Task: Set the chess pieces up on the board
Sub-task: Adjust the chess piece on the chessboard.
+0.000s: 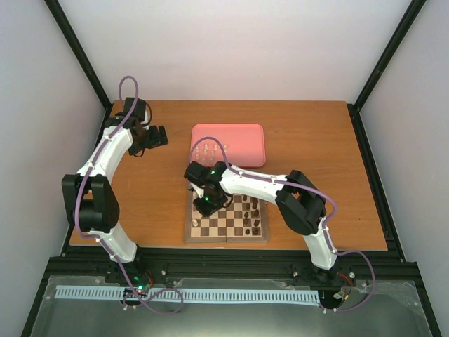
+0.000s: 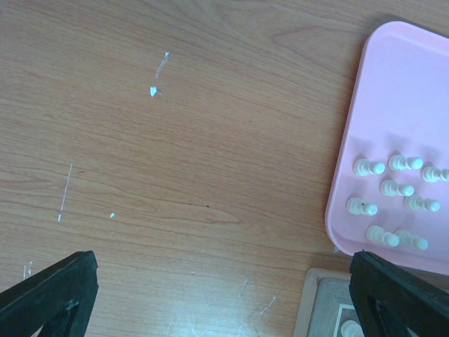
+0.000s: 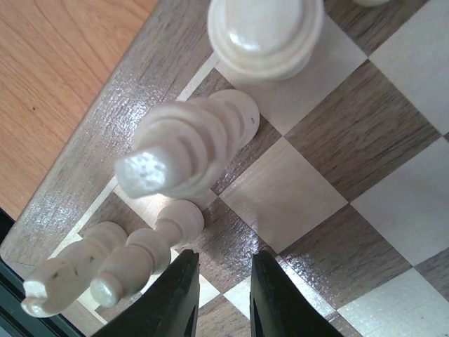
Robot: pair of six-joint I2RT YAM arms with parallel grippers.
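Top camera: high behind the bases, looking down over the whole table (image 1: 309, 140). Left wrist: facing down, mid-height, tray (image 2: 393, 105) beyond 1 finger (image 2: 393, 295). Right wrist: very close, board (image 3: 302, 182) just ahead of its 2 fingers (image 3: 175, 295). All 3 share the board.

a pink tray (image 1: 242, 139) lies flat toward the far middle of the scratched wooden table (image 1: 316, 140).

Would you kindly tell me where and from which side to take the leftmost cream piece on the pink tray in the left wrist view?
Grip its slim upper stem, coming straight down from above. The cream piece appears to stand upright on a wider base; neighbours sit close on its inner side, while the pink tray is bare toward the rim.
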